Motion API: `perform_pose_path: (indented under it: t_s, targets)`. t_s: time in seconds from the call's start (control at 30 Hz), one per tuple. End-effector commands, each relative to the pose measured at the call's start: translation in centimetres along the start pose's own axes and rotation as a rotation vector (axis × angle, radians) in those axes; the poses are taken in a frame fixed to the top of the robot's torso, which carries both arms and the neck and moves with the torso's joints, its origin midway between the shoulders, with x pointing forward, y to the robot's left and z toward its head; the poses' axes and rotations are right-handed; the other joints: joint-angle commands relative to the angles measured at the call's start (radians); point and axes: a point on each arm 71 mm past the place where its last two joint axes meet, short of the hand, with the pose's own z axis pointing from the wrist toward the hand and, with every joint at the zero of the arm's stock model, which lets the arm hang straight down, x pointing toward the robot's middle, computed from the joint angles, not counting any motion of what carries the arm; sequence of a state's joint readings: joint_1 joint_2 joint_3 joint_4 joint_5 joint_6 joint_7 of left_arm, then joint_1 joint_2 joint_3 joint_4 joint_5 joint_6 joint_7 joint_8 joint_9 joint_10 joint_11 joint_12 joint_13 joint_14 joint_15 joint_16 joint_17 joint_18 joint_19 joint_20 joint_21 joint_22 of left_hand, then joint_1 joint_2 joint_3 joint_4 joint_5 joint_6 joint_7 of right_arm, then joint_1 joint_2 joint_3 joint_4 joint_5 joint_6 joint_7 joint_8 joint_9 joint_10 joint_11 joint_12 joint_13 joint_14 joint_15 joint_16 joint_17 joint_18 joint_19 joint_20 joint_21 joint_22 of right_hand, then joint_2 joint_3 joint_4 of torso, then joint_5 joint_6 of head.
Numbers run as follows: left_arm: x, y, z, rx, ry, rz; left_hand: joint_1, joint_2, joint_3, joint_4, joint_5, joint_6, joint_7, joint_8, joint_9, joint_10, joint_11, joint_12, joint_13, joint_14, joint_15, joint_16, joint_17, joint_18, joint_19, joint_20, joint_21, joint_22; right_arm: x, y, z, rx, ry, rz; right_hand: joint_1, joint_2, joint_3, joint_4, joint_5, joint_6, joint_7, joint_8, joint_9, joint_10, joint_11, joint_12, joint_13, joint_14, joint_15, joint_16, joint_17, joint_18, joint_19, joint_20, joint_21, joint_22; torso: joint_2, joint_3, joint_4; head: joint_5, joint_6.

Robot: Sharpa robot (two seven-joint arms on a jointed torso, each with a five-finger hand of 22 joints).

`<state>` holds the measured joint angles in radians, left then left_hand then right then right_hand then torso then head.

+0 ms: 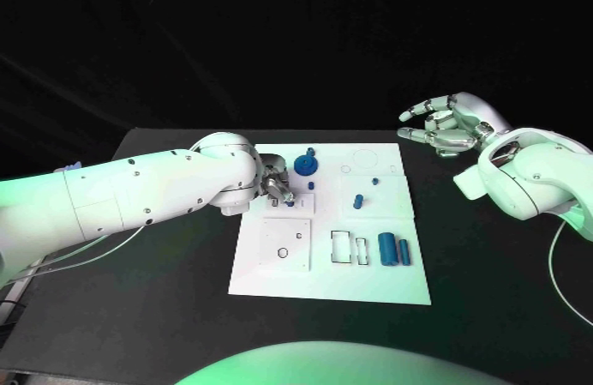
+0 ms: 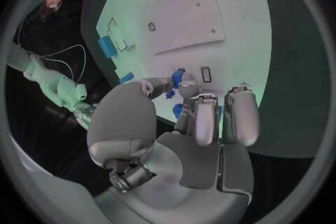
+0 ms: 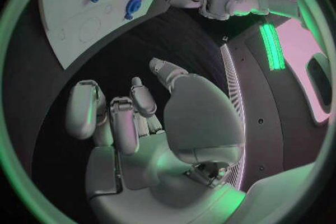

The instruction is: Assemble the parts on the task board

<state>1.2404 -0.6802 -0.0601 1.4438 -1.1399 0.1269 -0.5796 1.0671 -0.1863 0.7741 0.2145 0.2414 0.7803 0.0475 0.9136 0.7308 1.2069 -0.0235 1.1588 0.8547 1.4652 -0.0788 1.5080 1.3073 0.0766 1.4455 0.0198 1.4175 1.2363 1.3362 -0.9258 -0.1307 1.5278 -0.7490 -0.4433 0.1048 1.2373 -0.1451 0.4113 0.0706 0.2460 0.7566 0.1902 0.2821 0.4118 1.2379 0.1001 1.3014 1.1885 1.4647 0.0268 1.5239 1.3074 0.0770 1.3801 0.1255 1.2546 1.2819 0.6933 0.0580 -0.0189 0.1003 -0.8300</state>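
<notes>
The flat white rectangular task board [image 1: 278,278] lies in the middle of the black table [image 1: 136,316], and everything else is placed from it. The left silver many-fingered hand [image 1: 277,185] is down over the board's far left part, its fingertips [image 2: 183,85] bunched together on a small blue part [image 2: 176,75]; it looks pinched between thumb and finger, though the fingers cover most of it, so the hold is not certain. Just beyond that hand, near the board's far edge, stands a round blue disc-shaped part [image 1: 305,162] with a short stem. A tiny blue peg [image 1: 313,184] sits beside the left hand toward the board's centre, and another small blue peg [image 1: 358,201] lies further to the board's right half. Near the board's right edge, on its near half, two blue cylinders [image 1: 393,249] lie side by side next to outlined rectangular slots [image 1: 350,248]. A raised white square plate [image 1: 285,243] with a small hole occupies the board's near left part.

The right silver hand [image 1: 445,126] hovers off the board, beyond its far right corner, above the table, fingers curled loosely apart and holding nothing.
</notes>
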Motion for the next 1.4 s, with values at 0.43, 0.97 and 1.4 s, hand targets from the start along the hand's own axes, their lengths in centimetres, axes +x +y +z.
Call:
perform_pose_path:
  t_s: [0.43,0.97,1.4]
  targets:
    - [0.49,-0.11,0.50,-0.014,0.049,0.003,-0.044,0.001,0.000,-0.044,-0.019,0.024,-0.008,-0.016,-0.007,0.007,-0.006,0.010,0.008,0.079,-0.011,0.001,0.165,-0.013,0.006,-0.005,0.004,0.004,0.02,-0.03,-0.04,-0.005,0.004,-0.006,-0.013,-0.001,-0.001,0.008,0.005,0.002,-0.004,0.007,-0.002,-0.005,-0.001,-0.007,-0.002,0.073,-0.005,-0.006,0.137,0.009,-0.009,0.000,-0.009,-0.004,0.001,-0.0001,0.0002,-0.004,-0.005]
    - [0.82,0.22,0.60,-0.029,0.099,0.035,-0.042,-0.005,-0.024,-0.037,-0.019,0.028,-0.009,-0.018,-0.007,0.008,-0.007,0.013,0.011,0.078,-0.012,-0.001,0.161,-0.013,0.007,-0.006,0.005,0.007,-0.03,-0.16,-0.10,-0.002,0.005,-0.006,-0.013,-0.001,-0.002,0.008,0.005,0.001,-0.004,0.008,-0.002,-0.006,-0.001,-0.008,-0.003,0.072,-0.005,-0.007,0.134,0.009,-0.010,-0.001,-0.010,-0.005,-0.001,-0.0010,0.0008,-0.006,-0.008]
    - [0.72,0.26,0.62,-0.031,0.087,0.031,-0.009,0.009,-0.027,-0.048,-0.013,0.027,-0.012,-0.023,-0.007,0.008,-0.010,0.013,0.011,0.078,-0.015,0.000,0.161,-0.013,0.008,-0.007,0.004,0.008,-0.03,-0.17,-0.12,-0.003,0.002,-0.006,-0.013,-0.001,-0.003,0.009,0.005,0.001,-0.005,0.008,-0.002,-0.006,-0.001,-0.008,-0.003,0.072,-0.005,-0.008,0.133,0.009,-0.010,-0.001,-0.011,-0.005,0.000,-0.0008,0.0005,-0.006,-0.007]
